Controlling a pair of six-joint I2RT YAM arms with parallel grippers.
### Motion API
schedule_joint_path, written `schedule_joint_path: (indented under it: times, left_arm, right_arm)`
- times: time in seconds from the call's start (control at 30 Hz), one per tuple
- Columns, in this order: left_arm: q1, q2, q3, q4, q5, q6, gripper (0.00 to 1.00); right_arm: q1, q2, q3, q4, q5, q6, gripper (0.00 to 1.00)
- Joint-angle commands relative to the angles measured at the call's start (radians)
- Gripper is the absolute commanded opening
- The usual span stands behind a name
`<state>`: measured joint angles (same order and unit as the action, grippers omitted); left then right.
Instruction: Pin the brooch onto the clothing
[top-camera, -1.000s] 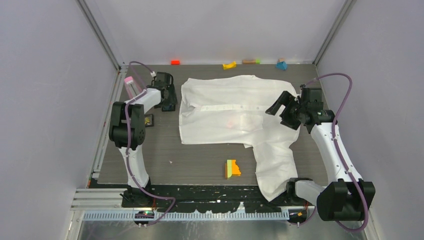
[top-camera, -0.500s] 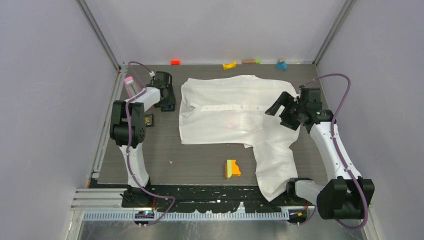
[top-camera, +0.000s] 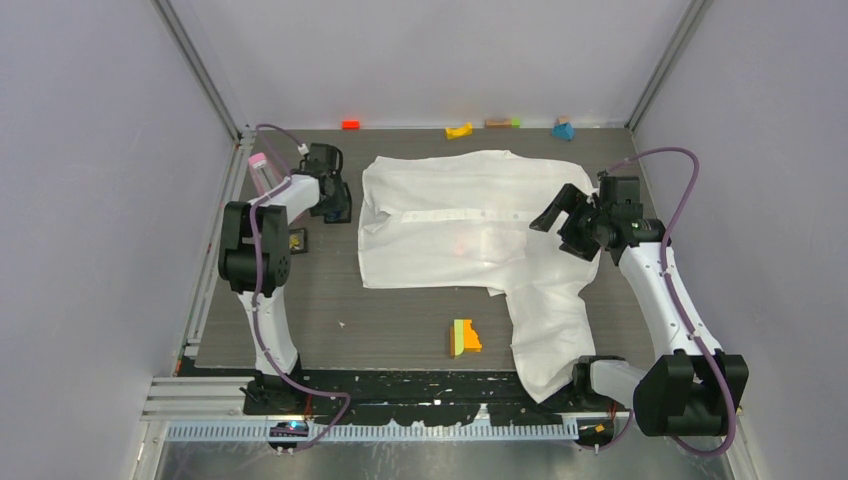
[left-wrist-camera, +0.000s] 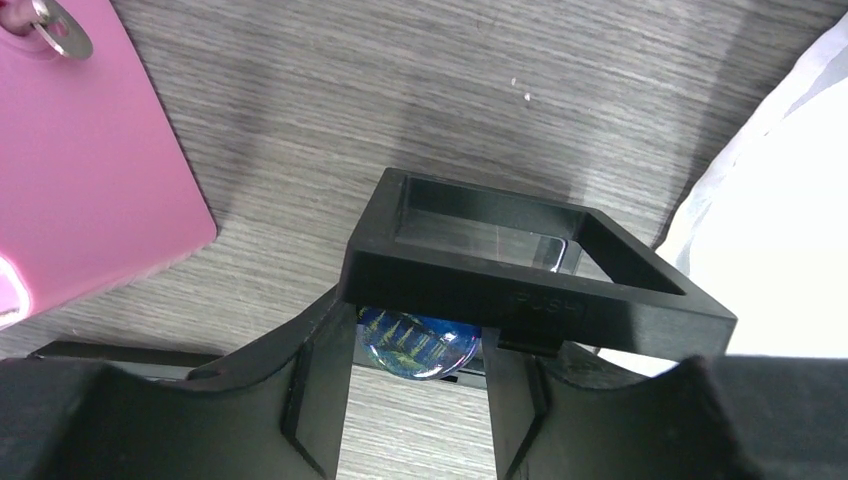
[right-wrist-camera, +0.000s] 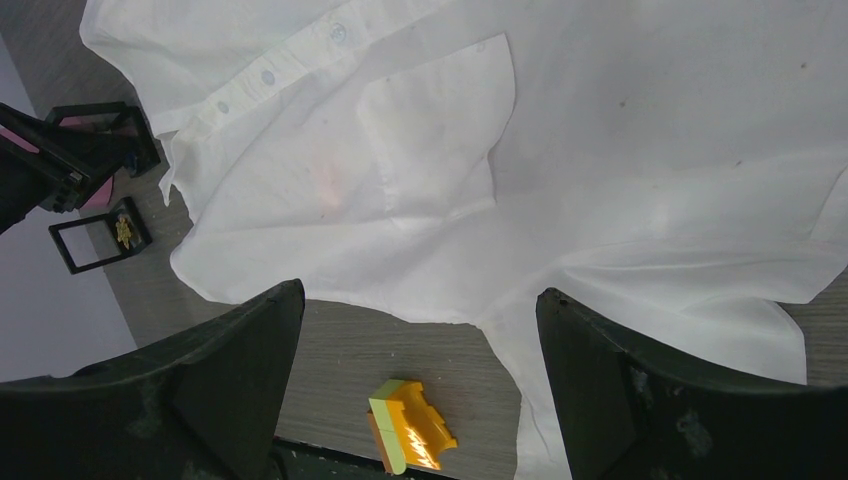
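Note:
The brooch (left-wrist-camera: 415, 343) is a small blue round piece with yellow marks. In the left wrist view it sits between my left gripper's fingers, partly hidden under the raised black frame (left-wrist-camera: 520, 280) of a small box. My left gripper (left-wrist-camera: 417, 362) is shut on the brooch, at the table's far left (top-camera: 333, 198), just left of the shirt's hem. The clothing is a white long-sleeved shirt (top-camera: 470, 215) lying flat, with its button row and chest pocket (right-wrist-camera: 435, 140) showing. My right gripper (top-camera: 562, 230) is open and empty above the shirt's right side, and also shows in the right wrist view (right-wrist-camera: 418, 305).
A second black-framed box (top-camera: 297, 240) holding a gold piece lies left of the shirt. A pink object (left-wrist-camera: 80, 150) is beside the left gripper. An orange and green block (top-camera: 464, 337) lies near the front. Small blocks (top-camera: 459, 130) line the back edge. One sleeve (top-camera: 550, 340) hangs over the front edge.
My left gripper has stayed almost in place at the black box. My right arm has barely moved.

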<state>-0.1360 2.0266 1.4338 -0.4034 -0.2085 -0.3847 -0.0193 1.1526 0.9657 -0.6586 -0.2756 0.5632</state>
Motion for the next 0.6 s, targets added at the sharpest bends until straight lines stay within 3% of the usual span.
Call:
schedule_joint_path:
  times: [0.0, 0.33, 0.57]
  left_arm:
    - [0.004, -0.070, -0.035, -0.019, 0.020, -0.004, 0.41]
    - [0.002, -0.173, -0.112, -0.012, 0.026, -0.012, 0.39]
    - [-0.040, -0.325, -0.212, -0.005, 0.111, -0.055, 0.37]
  right_arm:
    - [0.004, -0.005, -0.001, 0.034, -0.014, 0.007, 0.92]
    - [0.005, -0.025, 0.001, 0.027, -0.019, 0.009, 0.92]
    - [0.010, -0.038, -0.001, 0.027, -0.055, 0.006, 0.92]
